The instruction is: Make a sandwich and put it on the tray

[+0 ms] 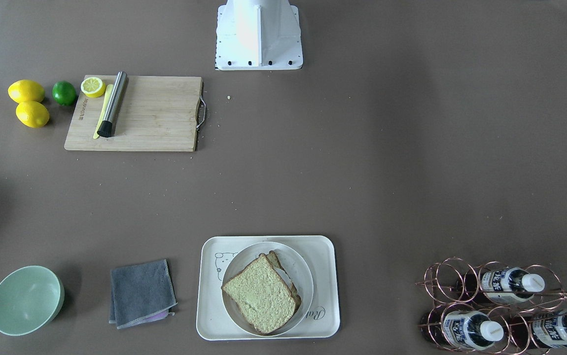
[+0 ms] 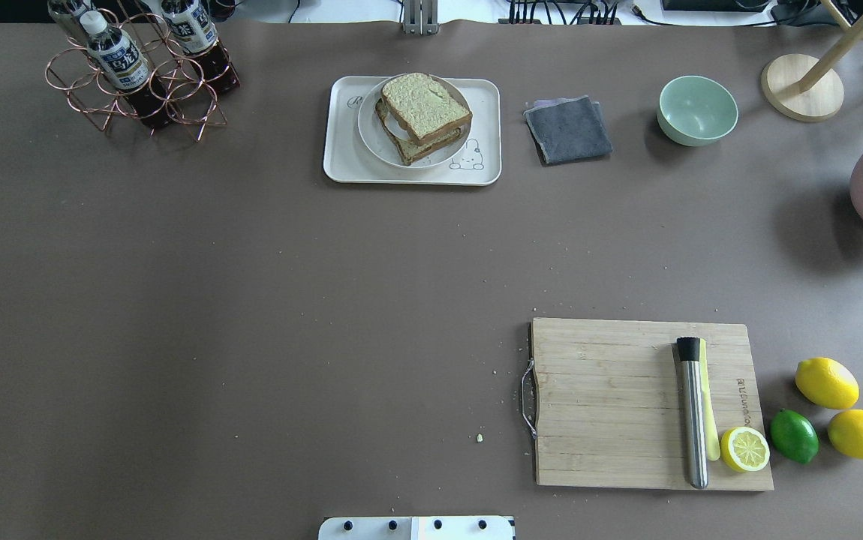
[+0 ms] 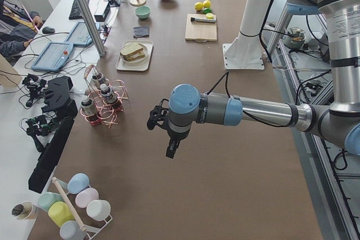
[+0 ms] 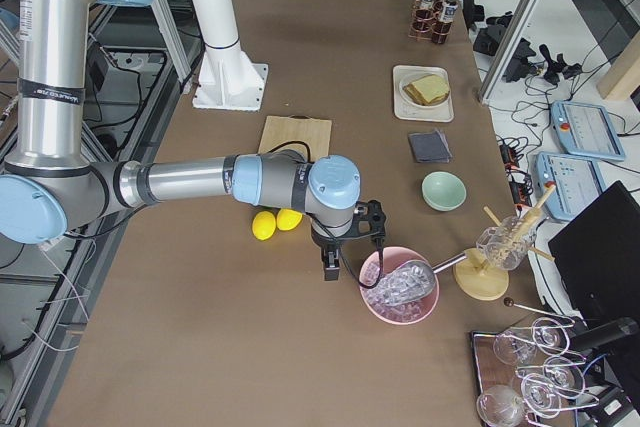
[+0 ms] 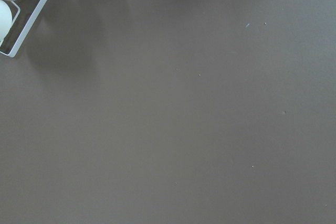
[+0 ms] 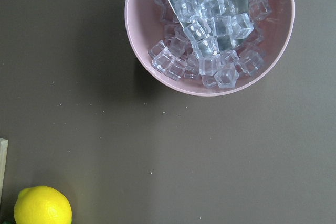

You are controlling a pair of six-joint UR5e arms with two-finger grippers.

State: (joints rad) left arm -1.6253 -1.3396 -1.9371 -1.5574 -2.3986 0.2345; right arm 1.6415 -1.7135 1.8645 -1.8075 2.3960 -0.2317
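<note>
Apparently finished: sandwich stacked on plate, plate on tray, far side of surface. Egg possibly between slices, too hidden to confirm. My left hand and right hand hang well clear; apart or together, cannot tell.

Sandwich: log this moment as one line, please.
sandwich: stacked on plate | plate: on tray | left gripper: over bare table | right gripper: by ice bowl | open/shut: cannot tell
</note>
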